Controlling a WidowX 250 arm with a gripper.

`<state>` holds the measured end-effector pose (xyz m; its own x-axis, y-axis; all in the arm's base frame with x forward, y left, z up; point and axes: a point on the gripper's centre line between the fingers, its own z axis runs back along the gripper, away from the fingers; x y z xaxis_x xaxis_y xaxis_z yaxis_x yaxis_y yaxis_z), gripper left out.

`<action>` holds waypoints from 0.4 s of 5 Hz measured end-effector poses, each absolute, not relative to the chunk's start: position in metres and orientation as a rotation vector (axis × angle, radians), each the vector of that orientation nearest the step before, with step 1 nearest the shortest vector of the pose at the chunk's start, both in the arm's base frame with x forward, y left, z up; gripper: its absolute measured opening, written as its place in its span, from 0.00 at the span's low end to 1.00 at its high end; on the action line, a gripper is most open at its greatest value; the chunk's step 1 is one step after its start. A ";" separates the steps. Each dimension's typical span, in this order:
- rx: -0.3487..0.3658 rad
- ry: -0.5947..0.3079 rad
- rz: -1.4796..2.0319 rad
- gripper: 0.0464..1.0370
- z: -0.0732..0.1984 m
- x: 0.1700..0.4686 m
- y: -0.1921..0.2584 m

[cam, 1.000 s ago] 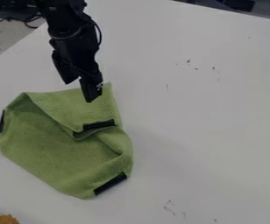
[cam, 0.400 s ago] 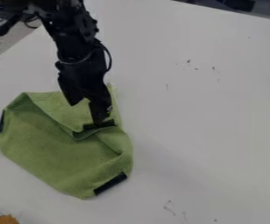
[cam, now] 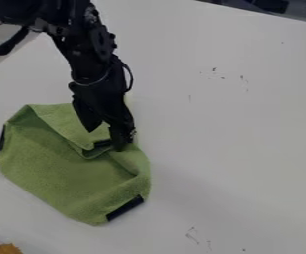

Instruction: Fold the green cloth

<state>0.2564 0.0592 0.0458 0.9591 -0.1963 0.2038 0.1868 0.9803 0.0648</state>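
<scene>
The gripper [cam: 105, 140] hangs over the upper right part of the green cloth [cam: 66, 178], its two fingers parted. The right fingertip [cam: 119, 143] covers part of a dark strip at the folded-over corner; the left one is higher, above the upper flap. The cloth lies partly folded, with its top flap turned down toward the middle and dark strips at its left edge and lower right corner. Whether a fingertip touches the cloth cannot be told.
The white table [cam: 235, 144] extends to the right of the cloth, with small dark marks on its surface. An orange-brown object [cam: 8, 249] is at the bottom left corner. Cables lie beyond the table's upper left edge.
My gripper has moved down and slightly right, from the cloth's top edge to the dark strip of the folded corner. The cloth has not visibly moved.
</scene>
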 end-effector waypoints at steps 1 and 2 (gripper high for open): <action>0.027 -0.198 -0.232 0.95 0.038 0.266 0.065; 0.020 -0.188 -0.254 0.93 0.034 0.275 0.070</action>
<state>0.2747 0.0696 0.0340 0.9506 -0.2512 0.1822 0.2475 0.9679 0.0429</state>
